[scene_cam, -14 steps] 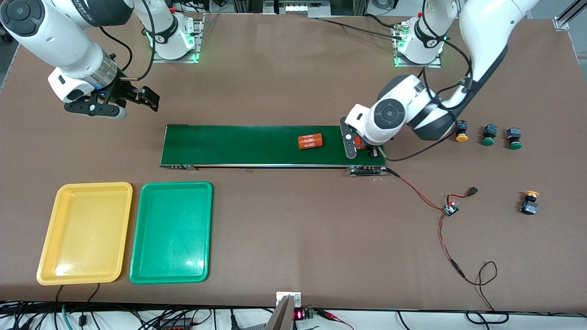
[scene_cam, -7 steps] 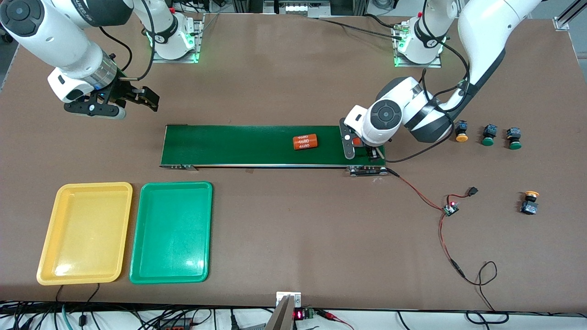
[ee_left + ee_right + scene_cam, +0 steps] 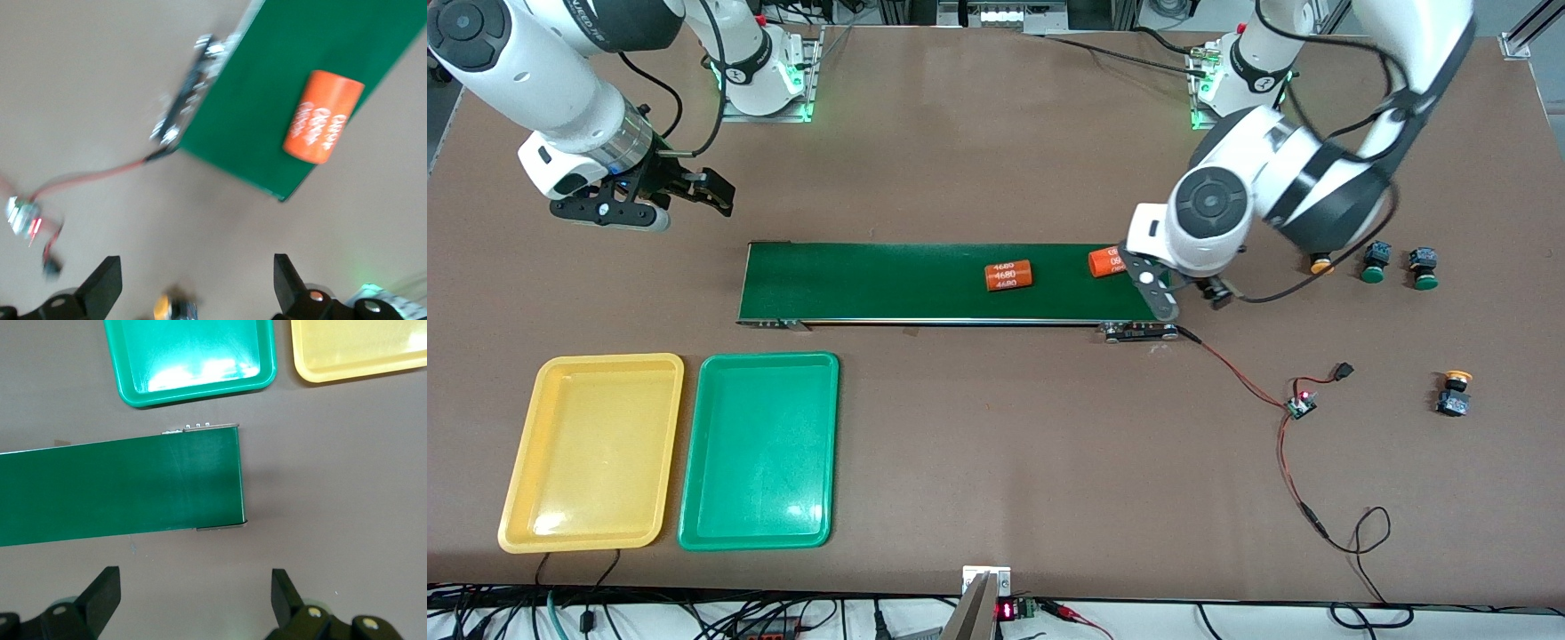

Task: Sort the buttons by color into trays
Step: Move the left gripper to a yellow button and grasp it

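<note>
L gripper (image 3: 193,283) hangs over bare table just off the conveyor belt (image 3: 889,283) at the L arm's end, fingers spread wide, nothing between them. R gripper (image 3: 193,600) waits over the table near the belt's R-arm end, fingers also apart, empty.

On the belt: two orange "4680" cylinders, one (image 3: 1008,276) mid-belt, the other (image 3: 1106,262) near the L-arm end, partly hidden by the L wrist. These aren't buttons.

Buttons all sit on the table toward the L arm's end, none sorted yet. Yellow-capped button (image 3: 1320,264) peeks out under the L arm; two green-capped buttons (image 3: 1375,261) and (image 3: 1423,268) beside it in a row; second yellow-capped button (image 3: 1455,392) alone, nearer the front cam. Yellow tray (image 3: 538,444) and green tray (image 3: 703,444) side by side at the R arm's end, both w/o buttons.

Step, my read: L arm free, going for a button pick. Next move prob needs L gripper over the closest yellow-capped button, descend, pinch the body, then set it on the belt.
</note>
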Robot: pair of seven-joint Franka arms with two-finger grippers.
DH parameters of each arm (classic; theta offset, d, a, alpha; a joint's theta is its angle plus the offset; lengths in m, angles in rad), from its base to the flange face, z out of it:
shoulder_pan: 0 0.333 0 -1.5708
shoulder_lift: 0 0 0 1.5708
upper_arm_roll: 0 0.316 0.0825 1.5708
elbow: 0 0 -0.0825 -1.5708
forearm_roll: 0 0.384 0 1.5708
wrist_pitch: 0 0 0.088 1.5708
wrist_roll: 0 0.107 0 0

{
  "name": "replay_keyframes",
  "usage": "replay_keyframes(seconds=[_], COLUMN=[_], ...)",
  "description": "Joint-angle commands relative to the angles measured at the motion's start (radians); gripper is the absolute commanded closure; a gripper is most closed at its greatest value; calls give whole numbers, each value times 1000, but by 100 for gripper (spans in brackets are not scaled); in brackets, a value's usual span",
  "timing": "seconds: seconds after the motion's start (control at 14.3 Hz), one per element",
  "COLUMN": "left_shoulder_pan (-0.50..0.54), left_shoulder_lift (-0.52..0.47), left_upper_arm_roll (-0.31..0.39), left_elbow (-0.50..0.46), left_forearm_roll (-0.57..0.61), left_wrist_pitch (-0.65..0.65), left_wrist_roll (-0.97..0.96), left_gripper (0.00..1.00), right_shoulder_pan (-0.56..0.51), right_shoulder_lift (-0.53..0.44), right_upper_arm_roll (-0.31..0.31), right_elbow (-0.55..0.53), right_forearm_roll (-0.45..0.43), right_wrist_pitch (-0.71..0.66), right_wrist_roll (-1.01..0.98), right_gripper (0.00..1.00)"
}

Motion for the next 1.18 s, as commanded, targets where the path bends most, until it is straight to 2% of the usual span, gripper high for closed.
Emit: replay_keyframes(seconds=[0.0,0.14,0.28,0.49,0.7,0.84,1.12], left_shoulder_pan=[43,56,62,-16,-88,-111,-107], left_shoulder_lift=[23,23,22,-33,-36,-33,40], left_upper_arm_roll=[1,50,126,430,645,748,884], left_elbow=[111,136,169,154,107,88,85], left_forearm_roll=[-12,-17,-75,-239,-273,-265,-264], left_wrist_pitch=[-95,-88,-88,-7,33,145,404], left_wrist_roll=[-205,-311,-324,-320,-287,-194,119], left_gripper=[0,0,0,0,0,0,0], right_shoulder_pan=[-8,-8,-7,-7,-5,-5,-5], right_shoulder_lift=[-5,-4,-4,-4,-4,-4,-4], right_upper_arm_roll=[3,3,3,3,3,3,3], right_elbow=[-2,-2,-2,-2,-3,-3,-3], right_forearm_roll=[6,6,6,6,6,6,6], right_wrist_pitch=[-5,-5,-5,-5,-5,-5,-5], right_wrist_roll=[-3,-3,-3,-3,-3,-3,-3], right_gripper=[0,0,0,0,0,0,0])
